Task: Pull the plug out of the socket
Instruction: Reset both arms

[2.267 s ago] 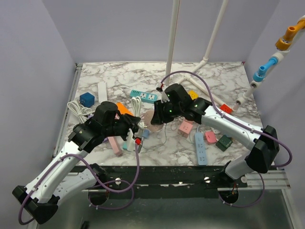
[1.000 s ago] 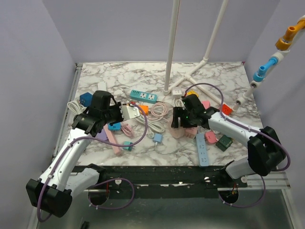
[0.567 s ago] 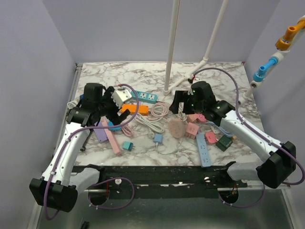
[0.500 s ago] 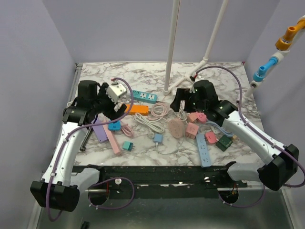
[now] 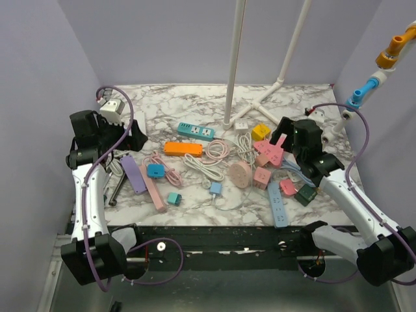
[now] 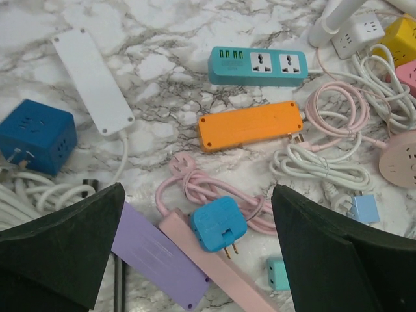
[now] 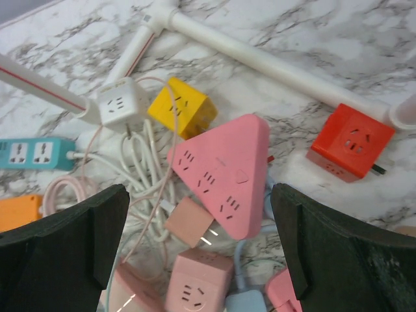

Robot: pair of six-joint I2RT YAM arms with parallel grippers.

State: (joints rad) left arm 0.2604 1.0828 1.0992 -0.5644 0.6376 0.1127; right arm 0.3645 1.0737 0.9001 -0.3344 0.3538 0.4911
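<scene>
Both arms have drawn back to the sides of the table [image 5: 195, 104]. Your left gripper [image 6: 196, 190] and right gripper [image 7: 198, 190] gape fully, holding nothing. One light-blue plug [image 5: 215, 188] lies free near one round pink socket [image 5: 242, 174], so the pull looks finished; next, simply confirm separation. Six power strips [image 5: 182, 148] lie around.

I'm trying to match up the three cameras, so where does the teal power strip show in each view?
Top external: teal strip at mid-table, just left of the pole.
Left wrist: upper middle, above the orange strip.
Right wrist: cut off at the left edge.
Shared landmark: the white cube socket, to its right in every view.
</scene>
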